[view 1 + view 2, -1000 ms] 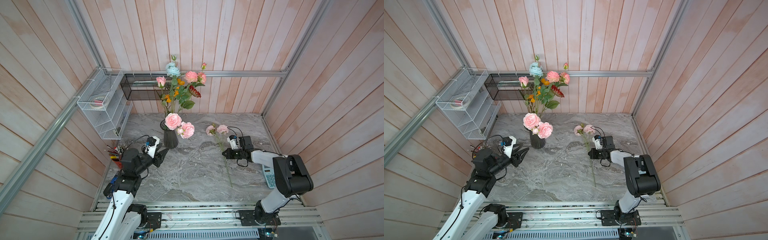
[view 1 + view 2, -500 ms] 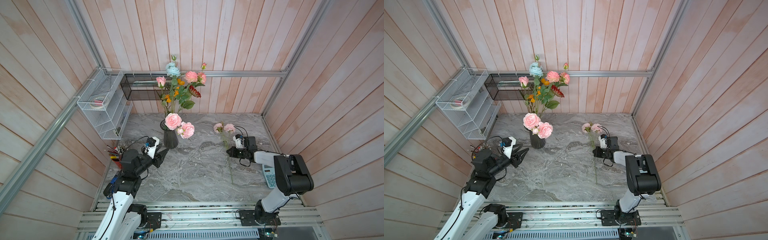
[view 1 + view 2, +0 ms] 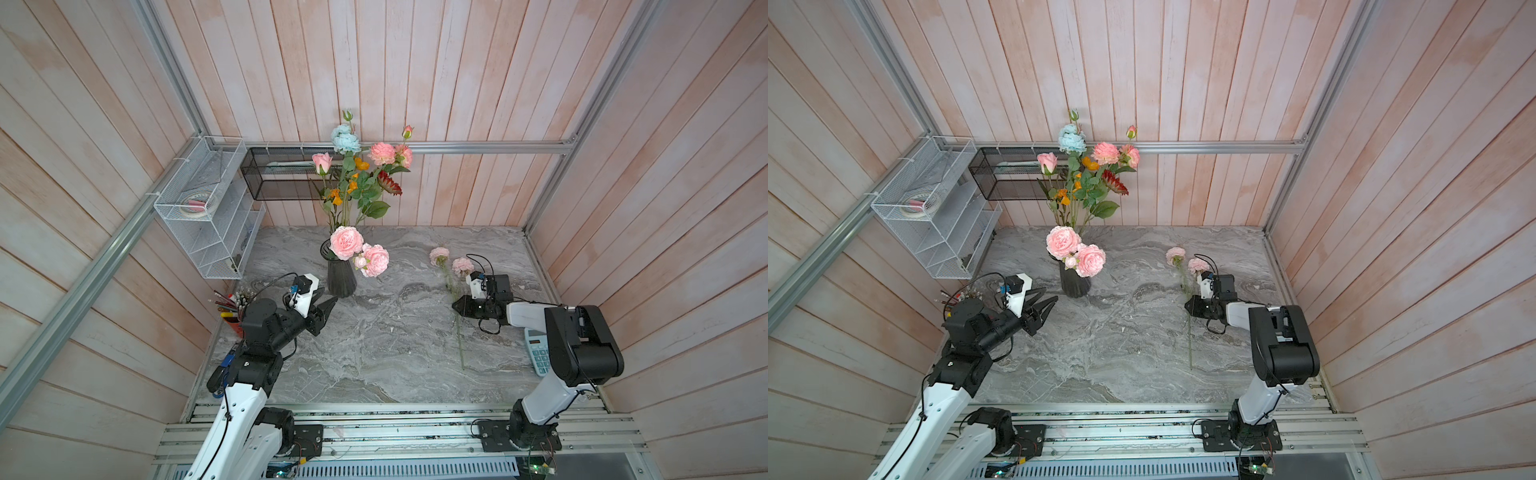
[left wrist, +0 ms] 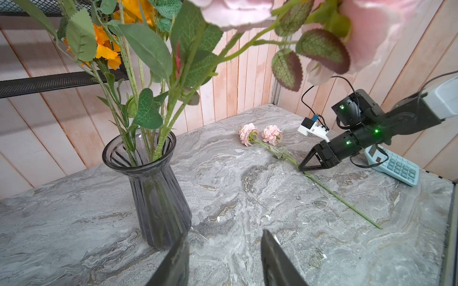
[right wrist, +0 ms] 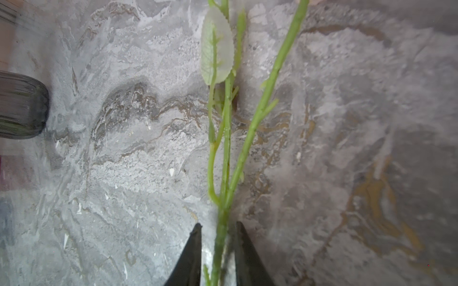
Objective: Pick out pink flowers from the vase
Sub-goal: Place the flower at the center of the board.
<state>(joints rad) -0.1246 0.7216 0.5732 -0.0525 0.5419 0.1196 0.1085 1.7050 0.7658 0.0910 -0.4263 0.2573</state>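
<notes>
The dark ribbed vase (image 3: 341,277) (image 3: 1074,282) (image 4: 158,198) stands at the back left of the marble table. It holds pink flowers (image 3: 346,243) (image 3: 1063,242) among other blooms. One pink flower stem (image 3: 439,255) (image 3: 1175,255) (image 4: 247,132) lies flat on the table to the right. My right gripper (image 3: 455,305) (image 3: 1187,306) (image 5: 217,227) is low over its stalk (image 5: 224,173), jaws slightly open with gaps on both sides of the stalk. My left gripper (image 3: 328,302) (image 3: 1050,296) (image 4: 224,237) hovers open and empty just in front of the vase base.
A light blue bloom (image 3: 345,139), orange and dark red flowers share the vase. A blue calculator (image 3: 538,355) lies at the right edge beside the right arm. A red pencil cup (image 3: 235,326) stands at the left edge. A white wire rack (image 3: 208,208) and a black mesh shelf (image 3: 282,174) hang on the walls.
My right gripper shifted slightly right with the pink stem and its jaws have parted from the stalk, which now rests on the table. The left arm has not moved.
</notes>
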